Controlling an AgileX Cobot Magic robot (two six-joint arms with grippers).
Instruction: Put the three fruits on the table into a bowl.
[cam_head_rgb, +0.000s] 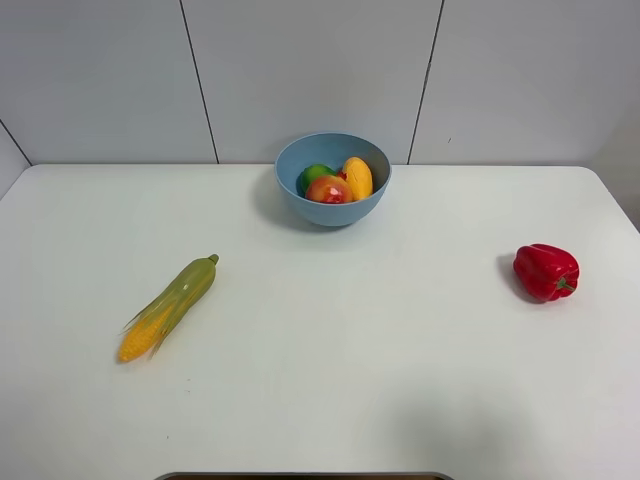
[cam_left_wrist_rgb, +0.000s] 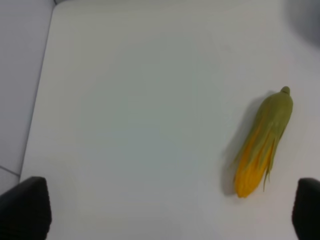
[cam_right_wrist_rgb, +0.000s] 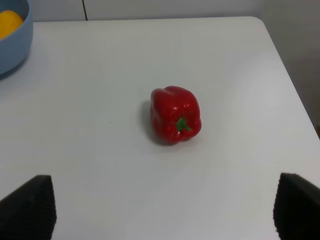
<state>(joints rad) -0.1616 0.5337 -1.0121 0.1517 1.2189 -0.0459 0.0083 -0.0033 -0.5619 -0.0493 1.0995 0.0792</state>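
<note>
The light-blue bowl (cam_head_rgb: 333, 207) stands at the back middle of the white table (cam_head_rgb: 330, 380). Inside it lie the green lime (cam_head_rgb: 313, 175), the red fruit with yellow blush (cam_head_rgb: 329, 190) and the yellow-orange mango (cam_head_rgb: 357, 177). The bowl's edge (cam_right_wrist_rgb: 12, 45) and a bit of the mango (cam_right_wrist_rgb: 9, 22) also show in the right wrist view. Neither gripper shows in the exterior view. My left gripper (cam_left_wrist_rgb: 170, 212) is open and empty above the table; only its dark fingertips (cam_left_wrist_rgb: 25, 207) show. My right gripper (cam_right_wrist_rgb: 165, 207) is open and empty, fingertips (cam_right_wrist_rgb: 30, 205) wide apart.
A green-husked yellow corn cob (cam_head_rgb: 170, 305) lies on the table's left part, also in the left wrist view (cam_left_wrist_rgb: 265, 145). A red bell pepper (cam_head_rgb: 545, 271) sits at the right, also in the right wrist view (cam_right_wrist_rgb: 175, 115). The wall rises behind the table.
</note>
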